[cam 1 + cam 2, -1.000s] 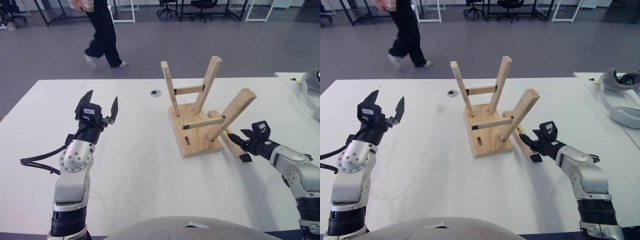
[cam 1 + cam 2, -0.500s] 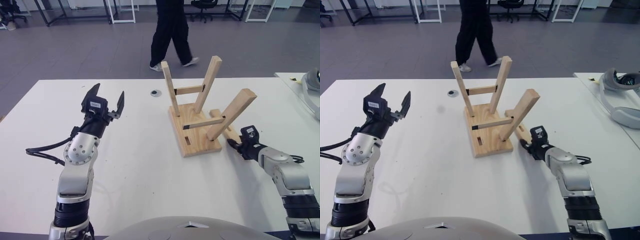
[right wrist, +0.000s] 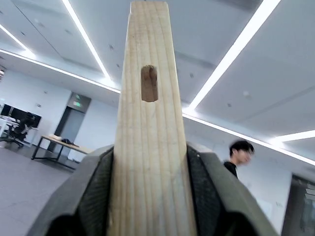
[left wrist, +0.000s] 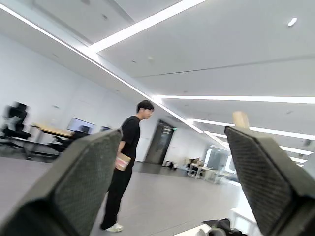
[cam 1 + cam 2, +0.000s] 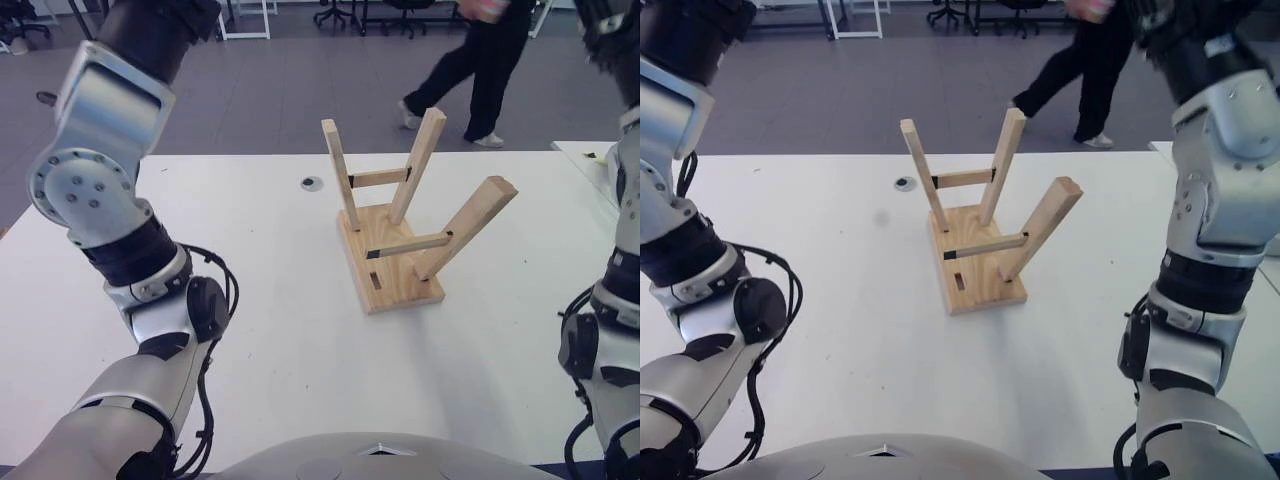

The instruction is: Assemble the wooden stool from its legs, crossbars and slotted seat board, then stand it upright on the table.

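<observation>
Fourth-leg step, I judge: right gripper [image 3: 150,169] clamps the pale slotted wooden leg [image 3: 147,113], left gripper [image 4: 170,157] gapes empty; next, seat it in the upturned oblong wooden seat board [image 5: 402,291] mid-tabletop.

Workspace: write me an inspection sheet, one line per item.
Surface: white table, carrying the part-built stool.
Job's things: seat board lies flat; three legs and two crossbars stand fitted on it; a fourth leg, slotted, is in the right claw.
Clutter: small dark disc on the table, left of the stool.
Claws: left claw open, empty, raised; right claw shut on the fourth leg.
Cables: black cables loop beside the left arm.
Surroundings: grey floor beyond the table.
</observation>
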Controlling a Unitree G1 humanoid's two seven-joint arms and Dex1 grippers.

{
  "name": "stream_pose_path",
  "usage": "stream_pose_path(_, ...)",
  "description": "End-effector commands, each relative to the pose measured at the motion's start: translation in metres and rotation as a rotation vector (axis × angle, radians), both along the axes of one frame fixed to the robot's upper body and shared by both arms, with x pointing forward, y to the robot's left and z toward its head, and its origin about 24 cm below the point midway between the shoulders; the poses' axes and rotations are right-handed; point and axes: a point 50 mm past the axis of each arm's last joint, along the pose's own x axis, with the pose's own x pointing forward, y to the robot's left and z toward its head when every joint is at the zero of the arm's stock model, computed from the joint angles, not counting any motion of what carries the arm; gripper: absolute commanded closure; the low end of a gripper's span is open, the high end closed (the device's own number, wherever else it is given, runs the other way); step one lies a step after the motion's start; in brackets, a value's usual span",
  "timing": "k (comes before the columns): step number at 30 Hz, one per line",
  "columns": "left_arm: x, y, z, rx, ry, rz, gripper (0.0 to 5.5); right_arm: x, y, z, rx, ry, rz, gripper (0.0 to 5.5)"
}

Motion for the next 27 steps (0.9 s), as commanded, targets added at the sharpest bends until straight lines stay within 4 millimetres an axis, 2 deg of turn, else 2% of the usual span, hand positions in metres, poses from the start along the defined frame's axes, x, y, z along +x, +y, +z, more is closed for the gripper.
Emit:
stream_pose_path(1, -0.007, -0.014, 0.026, 0.011, -0.020, -0.123, 1.64, -0.008, 0.042, 0.009, -0.133, -0.016, 0.210, 3.43)
stream_pose_path(4, -0.016, -0.026, 0.038, 0.041, -0.042, -0.185, 1.64, -0.009, 0.064, 0.002, -0.176, 0.010, 0.301, 3.43)
stream_pose_path(7, -0.023, -0.031, 0.044, 0.058, -0.050, -0.214, 1.64, -0.011, 0.077, -0.003, -0.183, 0.023, 0.382, 3.43)
stream_pose_path(13, -0.024, -0.036, 0.045, 0.031, -0.024, -0.221, 1.64, -0.022, 0.088, -0.001, -0.168, 0.013, 0.491, 3.43)
stream_pose_path(19, -0.034, -0.042, 0.054, 0.009, -0.043, -0.255, 1.64, -0.023, 0.093, -0.015, -0.246, 0.046, 0.507, 3.43)
stream_pose_path(21, -0.034, -0.041, 0.055, 0.005, -0.045, -0.249, 1.88, -0.022, 0.094, -0.017, -0.252, 0.053, 0.511, 3.43)
stream_pose_path(27, -0.034, -0.042, 0.055, -0.001, -0.047, -0.229, 3.17, -0.020, 0.099, -0.018, -0.257, 0.066, 0.519, 3.43)
